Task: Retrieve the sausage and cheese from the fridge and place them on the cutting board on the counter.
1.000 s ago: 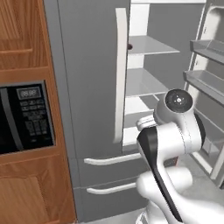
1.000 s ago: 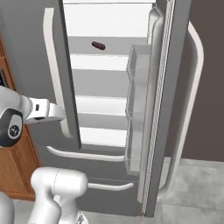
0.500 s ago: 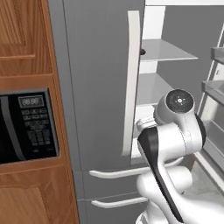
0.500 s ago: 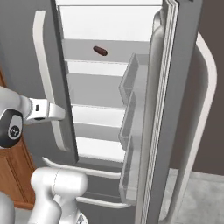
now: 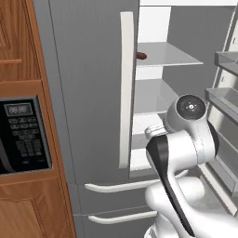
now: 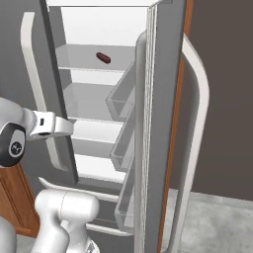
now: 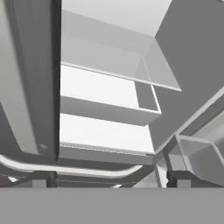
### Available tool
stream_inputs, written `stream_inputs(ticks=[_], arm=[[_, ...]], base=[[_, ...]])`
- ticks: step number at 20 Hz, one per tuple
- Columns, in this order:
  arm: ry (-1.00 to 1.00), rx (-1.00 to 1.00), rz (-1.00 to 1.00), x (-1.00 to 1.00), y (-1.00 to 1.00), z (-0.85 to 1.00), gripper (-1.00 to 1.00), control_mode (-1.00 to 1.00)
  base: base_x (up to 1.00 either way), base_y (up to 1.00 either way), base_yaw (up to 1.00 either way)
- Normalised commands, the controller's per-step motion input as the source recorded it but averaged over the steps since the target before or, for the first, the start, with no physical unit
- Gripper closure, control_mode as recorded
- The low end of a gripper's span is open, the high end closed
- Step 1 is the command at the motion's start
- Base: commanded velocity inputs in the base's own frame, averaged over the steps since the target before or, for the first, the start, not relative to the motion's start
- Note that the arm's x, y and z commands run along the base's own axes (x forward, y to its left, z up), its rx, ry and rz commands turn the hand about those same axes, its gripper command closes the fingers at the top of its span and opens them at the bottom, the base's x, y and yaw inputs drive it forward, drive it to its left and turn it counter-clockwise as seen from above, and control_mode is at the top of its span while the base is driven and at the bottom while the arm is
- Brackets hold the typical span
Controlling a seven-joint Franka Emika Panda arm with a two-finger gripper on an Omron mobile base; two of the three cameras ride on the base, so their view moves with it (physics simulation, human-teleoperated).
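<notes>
The fridge (image 5: 88, 69) stands with its left door shut and its right door (image 6: 163, 99) swung open. The sausage (image 6: 103, 58), a slim dark reddish-brown cylinder, lies on an upper white shelf; in the left base view one end of the sausage (image 5: 141, 56) peeks past the left door's white handle (image 5: 126, 88). My gripper (image 7: 111, 181) is open and holds nothing. It faces the lower shelves (image 7: 105, 131) from below, well under the sausage. The cheese, cutting board and counter are out of view.
The open door's bins (image 6: 121, 148) jut out on my right, one close to the hand (image 7: 197, 162). A black microwave (image 5: 23, 135) sits in wooden cabinets (image 5: 18, 42) on the left. Two drawer handles (image 5: 121, 186) run below the doors.
The whole picture has shifted and the fridge looms larger, so the base has driven closer. The arm keeps its pose and the gripper stays open.
</notes>
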Motion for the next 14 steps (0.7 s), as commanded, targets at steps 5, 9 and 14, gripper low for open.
stream_inputs(ticks=[5,9,14], arm=[[0.00,0.00,0.00,0.00,0.00,0.00,-1.00,1.00],[0.00,0.00,0.00,0.00,0.00,0.00,-1.00,1.00],[0.00,0.00,0.00,0.00,0.00,0.00,-1.00,1.00]], base=[[0.16,-0.06,0.00],[0.24,0.00,0.00],[0.00,0.00,0.00]])
